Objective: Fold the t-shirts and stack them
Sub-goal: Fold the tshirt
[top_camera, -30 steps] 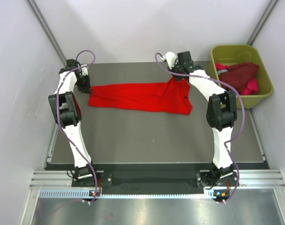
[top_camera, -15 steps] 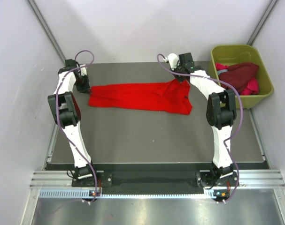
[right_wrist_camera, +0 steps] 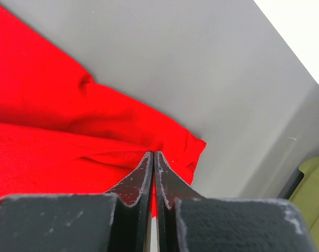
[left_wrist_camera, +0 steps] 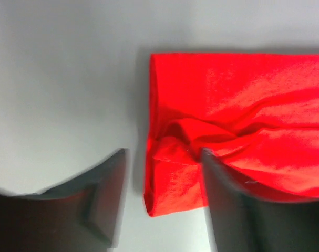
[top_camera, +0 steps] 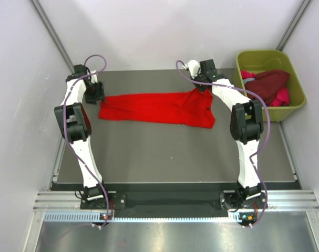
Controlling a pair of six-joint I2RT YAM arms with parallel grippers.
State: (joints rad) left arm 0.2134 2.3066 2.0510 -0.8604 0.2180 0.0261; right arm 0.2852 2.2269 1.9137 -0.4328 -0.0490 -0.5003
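On the far part of the worktop (top_camera: 164, 152), the red shirt (top_camera: 154, 107) is spread out in a long strip from left to right. It looks folded over once along its length, so the folding step is thought to be under way but not yet done.

At the left end, the left jaws are held wide apart. The corner of the shirt is seen lying flat between the two fingers (left_wrist_camera: 104, 199), and it is not pinched. At the right end, the right jaws are squeezed tight on a bit of the red cloth. That bit is lifted a little off the worktop into a small peak.

In the green tub (top_camera: 259, 53) at the right, well apart from the red shirt, a maroon shirt (top_camera: 267, 81) and a pink shirt (top_camera: 283, 97) are heaped. They are not folded yet.

Next, the strip needs to be made shorter. The right end could be carried over and laid on the left end, so the shirt is halved. For that, the cloth must be gripped tight and lifted high enough that it is not dragged into wrinkles. The left end may need to be gripped too, so it is not pulled along. After that, the other shirts must be taken from the tub, folded and stacked on top.
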